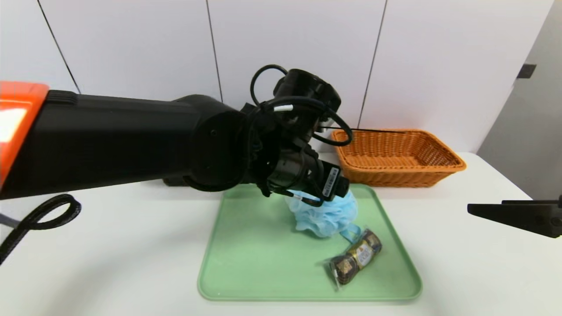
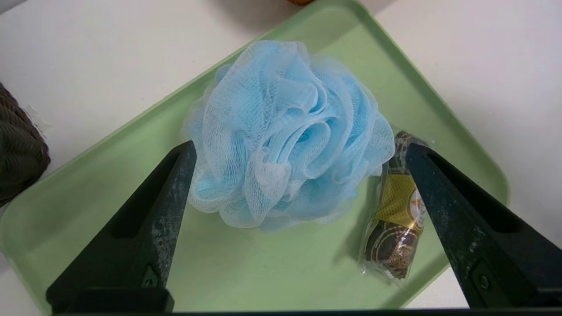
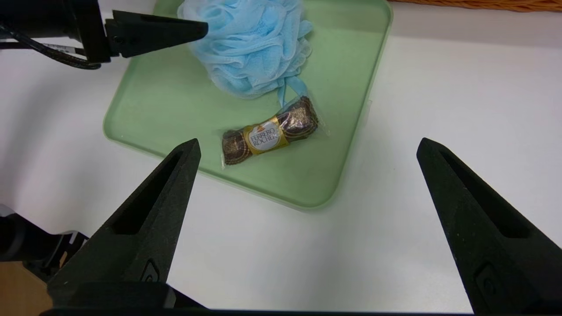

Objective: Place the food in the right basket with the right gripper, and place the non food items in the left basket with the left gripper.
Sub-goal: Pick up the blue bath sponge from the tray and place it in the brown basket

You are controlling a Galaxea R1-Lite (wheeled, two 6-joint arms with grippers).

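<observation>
Two items share the green tray point(image 1: 246, 263); the left gripper point(image 2: 298, 153), spread wide, frames the blue bath pouf point(image 2: 285, 131), non-food; chocolates point(image 1: 356, 256) at its five o'clock; right gripper point(image 3: 307, 153) spread, parked aside.

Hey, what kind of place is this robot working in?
Probably a lab or test bench, not a home: a bare white table against plain white wall panels, with a staged sorting setup of a green tray and an orange wicker basket.
</observation>
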